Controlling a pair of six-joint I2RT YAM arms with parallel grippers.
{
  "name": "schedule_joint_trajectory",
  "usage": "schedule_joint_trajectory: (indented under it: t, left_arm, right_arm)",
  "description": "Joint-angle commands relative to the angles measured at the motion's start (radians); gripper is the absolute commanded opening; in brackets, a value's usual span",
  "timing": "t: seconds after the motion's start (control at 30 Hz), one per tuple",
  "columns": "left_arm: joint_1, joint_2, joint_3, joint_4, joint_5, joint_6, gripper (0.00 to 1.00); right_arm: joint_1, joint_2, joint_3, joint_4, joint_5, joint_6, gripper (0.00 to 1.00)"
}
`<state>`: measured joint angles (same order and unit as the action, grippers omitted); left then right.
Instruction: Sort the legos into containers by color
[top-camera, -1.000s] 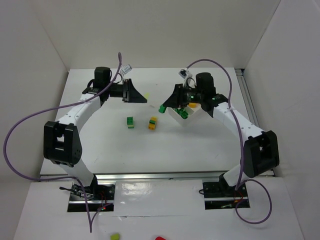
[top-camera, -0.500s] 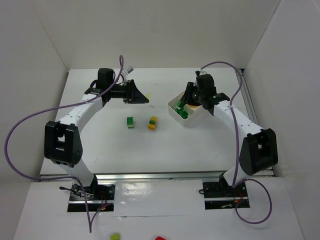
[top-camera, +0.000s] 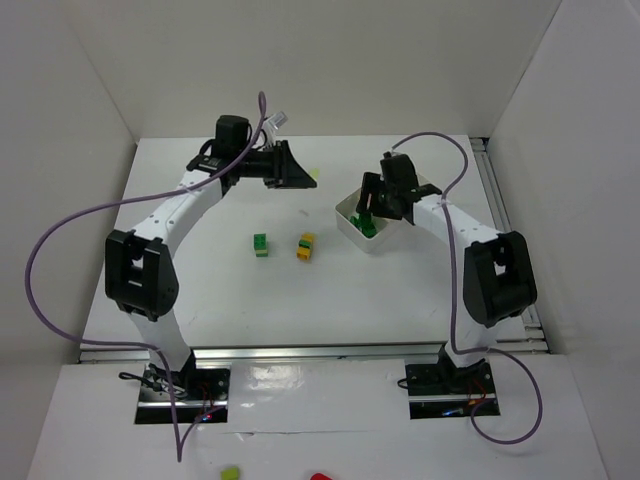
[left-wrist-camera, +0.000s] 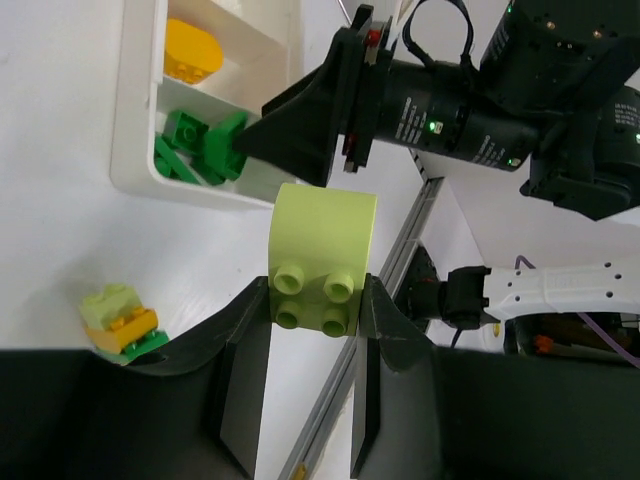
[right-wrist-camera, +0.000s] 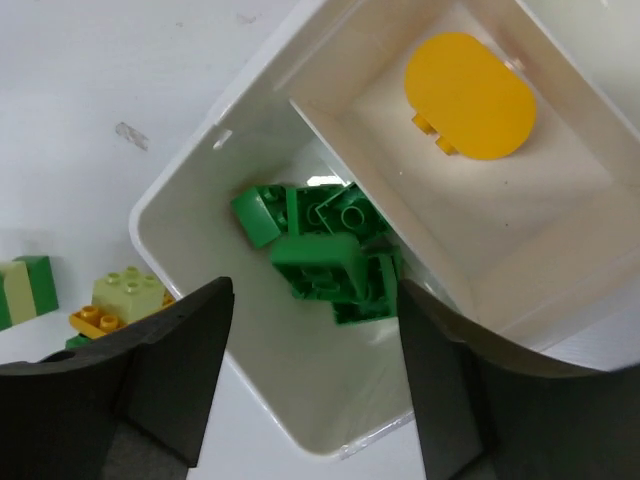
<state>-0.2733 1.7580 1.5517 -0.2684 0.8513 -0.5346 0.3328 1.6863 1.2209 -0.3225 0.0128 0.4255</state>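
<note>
My left gripper (left-wrist-camera: 318, 300) is shut on a pale green lego (left-wrist-camera: 322, 258), held in the air at the back of the table left of the white container (top-camera: 376, 243). My right gripper (right-wrist-camera: 315, 335) hangs open over the container's (right-wrist-camera: 330, 130) compartment of green legos (right-wrist-camera: 335, 255); the topmost green brick lies loose below the fingers, gripped by neither. A yellow piece (right-wrist-camera: 468, 95) lies in the neighbouring compartment. On the table stand a green stack (top-camera: 260, 245) and a yellow-and-green stack (top-camera: 306, 246).
White walls close in the table on three sides. A metal rail (top-camera: 500, 210) runs along the table's right edge behind the container. Purple cables loop off both arms. The two stacks stand on the table between the arms.
My right gripper swung from left of the container to over its green compartment and opened, letting a green brick go. My left arm moved right with the pale green lego.
</note>
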Motion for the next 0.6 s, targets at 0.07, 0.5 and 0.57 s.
schedule_joint_trajectory:
  t: [0.07, 0.5, 0.57]
  left_arm:
    - [-0.061, 0.099, 0.146, 0.005, -0.003, -0.039, 0.0]
    - [-0.208, 0.671, 0.809, 0.167, 0.065, -0.331, 0.0]
    - [-0.22, 0.721, 0.857, 0.31, 0.065, -0.433, 0.0]
  right_arm:
    - [-0.005, -0.034, 0.081, -0.009, 0.051, -0.019, 0.79]
    - [-0.087, -0.587, -0.236, 0.082, 0.516, 0.136, 0.79]
    - [-0.087, -0.637, -0.255, 0.082, 0.536, 0.15, 0.79]
